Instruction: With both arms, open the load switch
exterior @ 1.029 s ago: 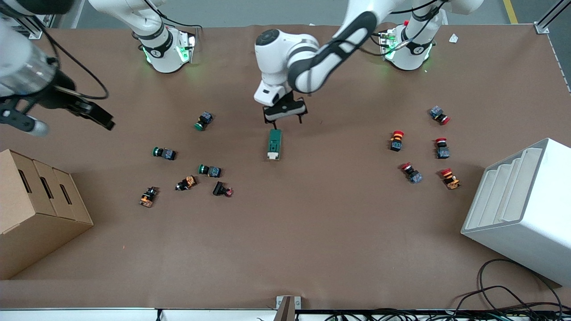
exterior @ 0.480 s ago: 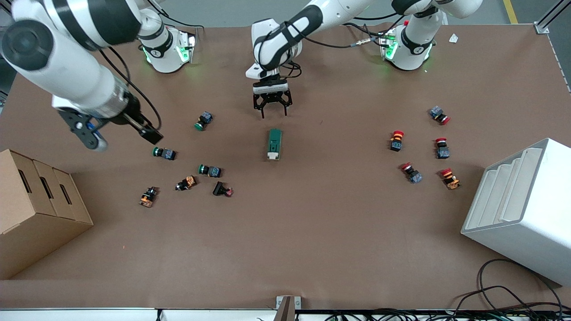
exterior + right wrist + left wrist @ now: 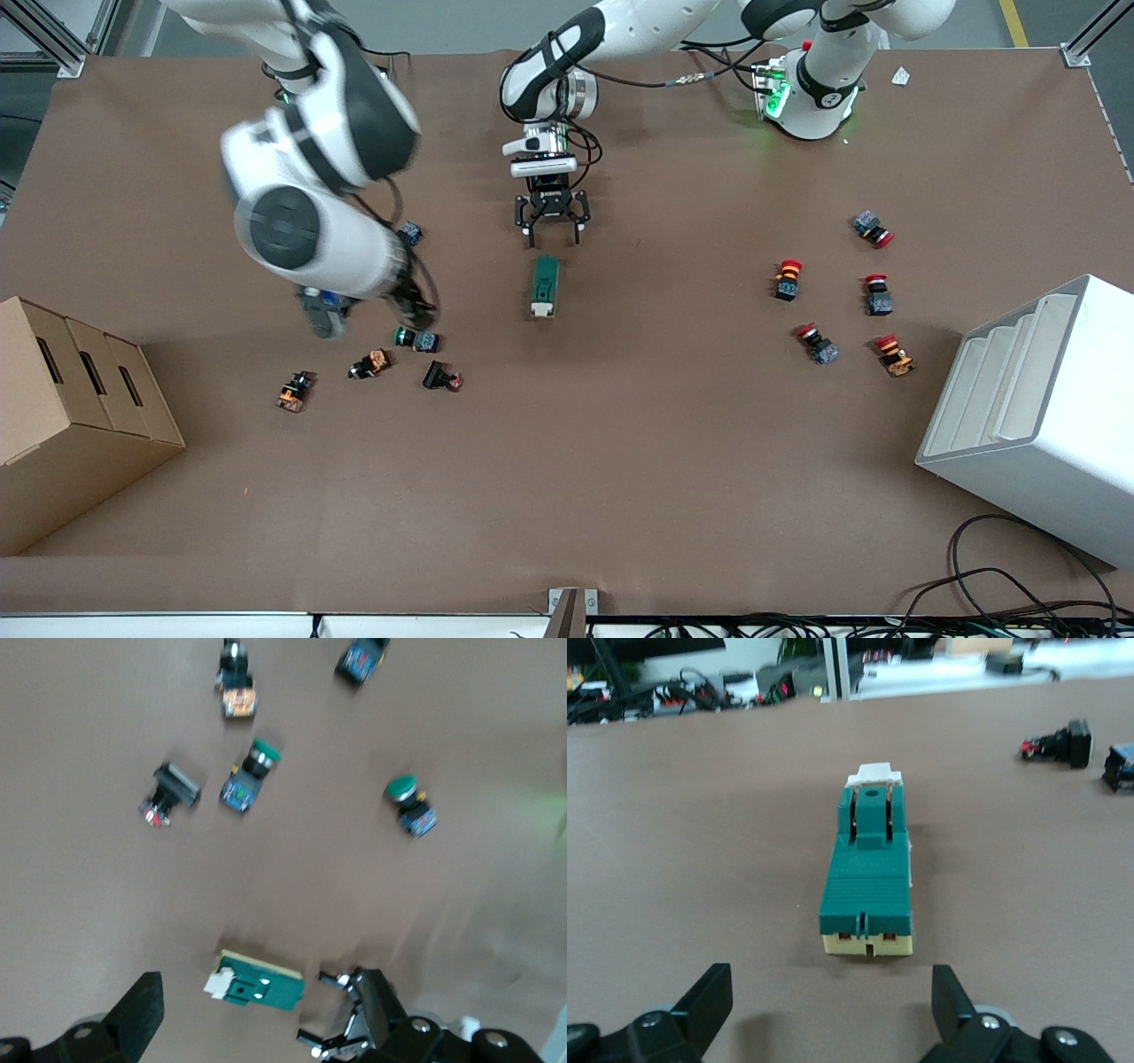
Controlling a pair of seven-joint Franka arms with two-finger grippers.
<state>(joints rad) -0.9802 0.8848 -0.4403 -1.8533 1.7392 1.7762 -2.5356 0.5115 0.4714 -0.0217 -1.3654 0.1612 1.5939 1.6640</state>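
Note:
The load switch [image 3: 545,285] is a dark green block with a white piece at the end nearer the front camera, lying flat mid-table. In the left wrist view the load switch [image 3: 866,877] lies just ahead of my left gripper [image 3: 833,974], whose fingers stand wide open and empty. My left gripper [image 3: 552,232] hangs low over the table right beside the switch's green end. My right gripper [image 3: 423,312] is up in the air over the green push buttons, open and empty. The right wrist view looks down on the load switch [image 3: 257,983] between my right gripper's [image 3: 261,988] fingers, far below.
Green, orange and black push buttons [image 3: 416,338] lie scattered toward the right arm's end, red-capped ones [image 3: 787,279] toward the left arm's end. A cardboard box [image 3: 80,416] and a white rack [image 3: 1036,416] stand at the table's two ends.
My right arm has swung from its end of the table toward the middle, over the push buttons. My left gripper has turned and settled close to the switch's green end.

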